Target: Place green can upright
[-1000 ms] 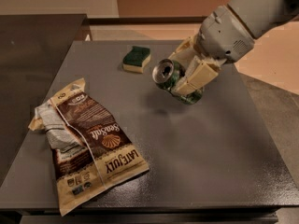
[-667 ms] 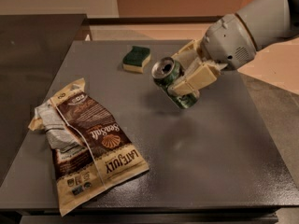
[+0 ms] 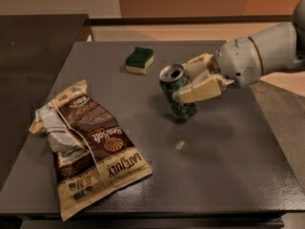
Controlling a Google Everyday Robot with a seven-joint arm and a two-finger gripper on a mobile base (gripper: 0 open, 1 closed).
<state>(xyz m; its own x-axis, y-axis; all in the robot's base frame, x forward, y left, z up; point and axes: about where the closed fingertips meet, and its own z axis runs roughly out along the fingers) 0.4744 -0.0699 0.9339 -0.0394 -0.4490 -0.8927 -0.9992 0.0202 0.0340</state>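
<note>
The green can is dark green with pale markings and a silver pull-tab top. It is tilted slightly, top leaning up and to the left, with its base near or on the grey table. My gripper comes in from the right, its cream fingers closed around the can's upper body. The grey arm stretches off toward the right edge.
A green-and-yellow sponge lies at the back of the table, left of the can. A crumpled brown and cream snack bag lies at the front left. A dark counter adjoins on the left.
The can has turned from nearly lying on its side to almost upright in my gripper. The gripper and arm have swung with it and lowered toward the table.
</note>
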